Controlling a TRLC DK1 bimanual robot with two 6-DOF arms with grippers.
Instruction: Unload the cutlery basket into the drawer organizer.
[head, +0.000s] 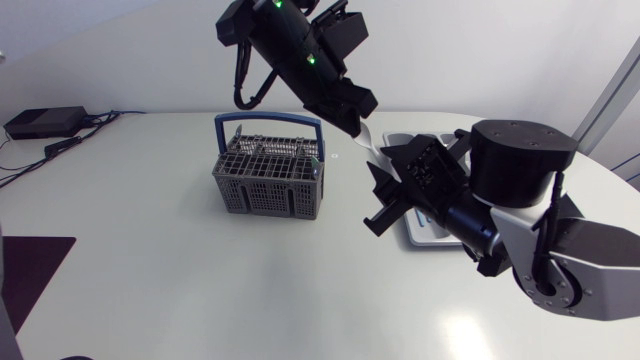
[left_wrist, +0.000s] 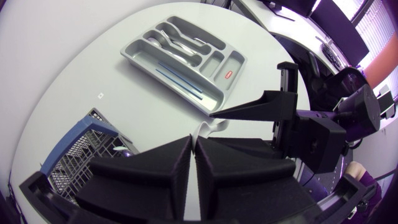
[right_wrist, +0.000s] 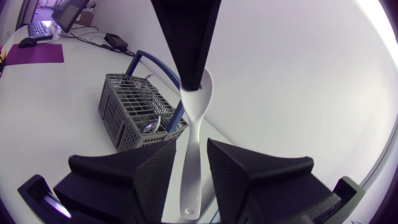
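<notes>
the step in hand looks like a mid-air handover. the left claw (left_wrist: 194, 146) is clenched on the bowl end of a white spoon (right_wrist: 200, 99), which hangs handle-down above the counter (head: 150, 270), just right of the cutlery basket (head: 268, 170). the right claw (right_wrist: 191, 148) is released, with one finger on each side of the spoon's handle. a sliver of gap shows on both sides, so it is around the handle and not yet gripping it.

the next move, as i judge it, is for the right claw to close squarely on the handle before the left lets go. then the spoon has to be carried right and lowered into a free compartment of the drawer organizer (left_wrist: 217, 93). the handle is thin and smooth, so a skewed pinch could let it swing or slip.

the organizer lies to the right, toward the counter's curved right edge, and in the head view it is largely hidden under the right arm. it already holds metal cutlery and thin blue pieces in several compartments. something metallic shows in the basket too, so the unloading seems only partly done.

the basket's upright blue handle stands just left of the handover point, and the two arms are close together there. broad open counter lies near and to the left, so the left arm has room to pull back that way.
</notes>
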